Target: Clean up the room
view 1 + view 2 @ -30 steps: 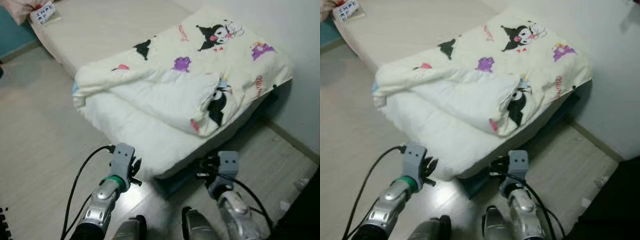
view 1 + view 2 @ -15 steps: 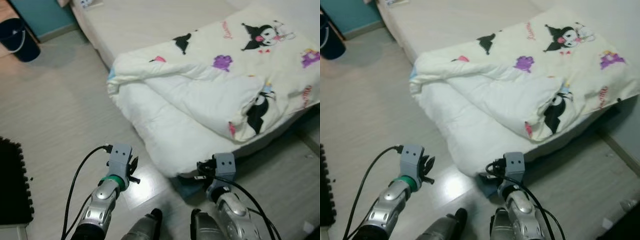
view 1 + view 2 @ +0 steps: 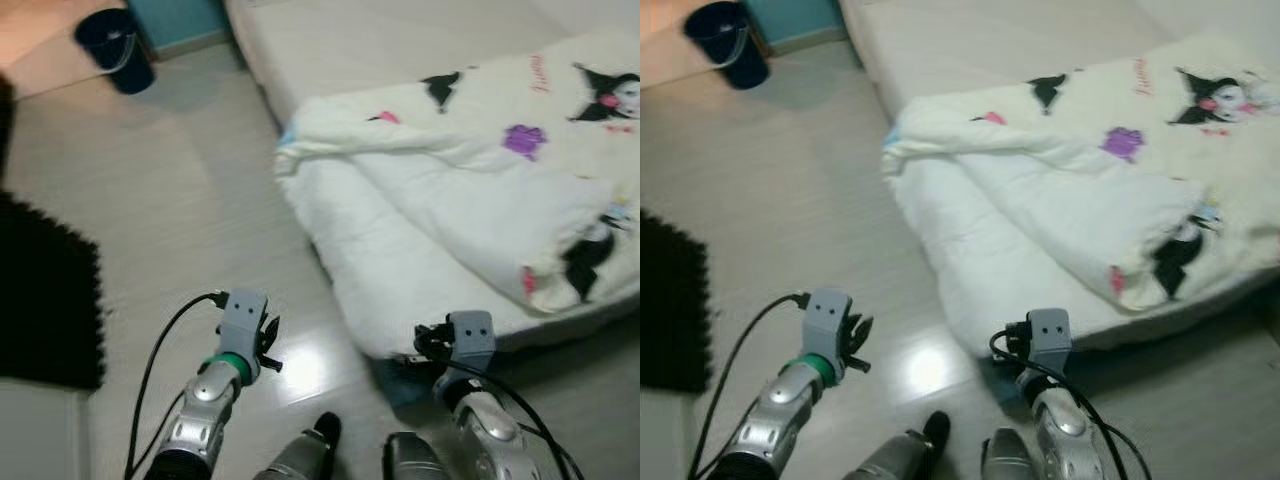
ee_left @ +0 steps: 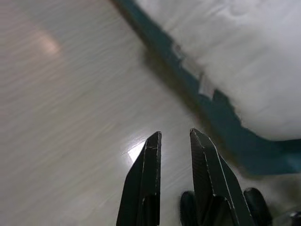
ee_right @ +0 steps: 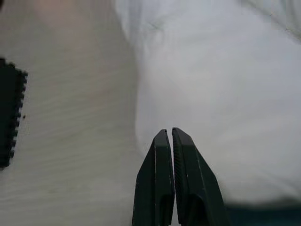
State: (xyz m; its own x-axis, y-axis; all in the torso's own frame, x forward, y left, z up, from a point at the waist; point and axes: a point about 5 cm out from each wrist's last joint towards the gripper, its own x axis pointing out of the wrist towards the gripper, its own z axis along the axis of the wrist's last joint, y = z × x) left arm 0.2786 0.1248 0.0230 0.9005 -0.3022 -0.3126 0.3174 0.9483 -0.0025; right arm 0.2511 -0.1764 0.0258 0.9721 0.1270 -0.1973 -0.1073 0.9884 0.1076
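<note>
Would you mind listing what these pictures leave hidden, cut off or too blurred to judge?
- Bucket: its inside is too dark and small in the eye views to tell any contents.
- Black mat: cut off by the left edge; its full extent is unknown.
- Quilt: cut off at the right edge, its print partly folded under.
- Under the bed: only a teal base edge shows in the left wrist view, blurred.

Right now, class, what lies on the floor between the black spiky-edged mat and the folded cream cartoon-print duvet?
Bare pale wood-look floor alone lies between the black spiky-edged mat and the folded cream cartoon-print duvet, as the left eye view shows.
</note>
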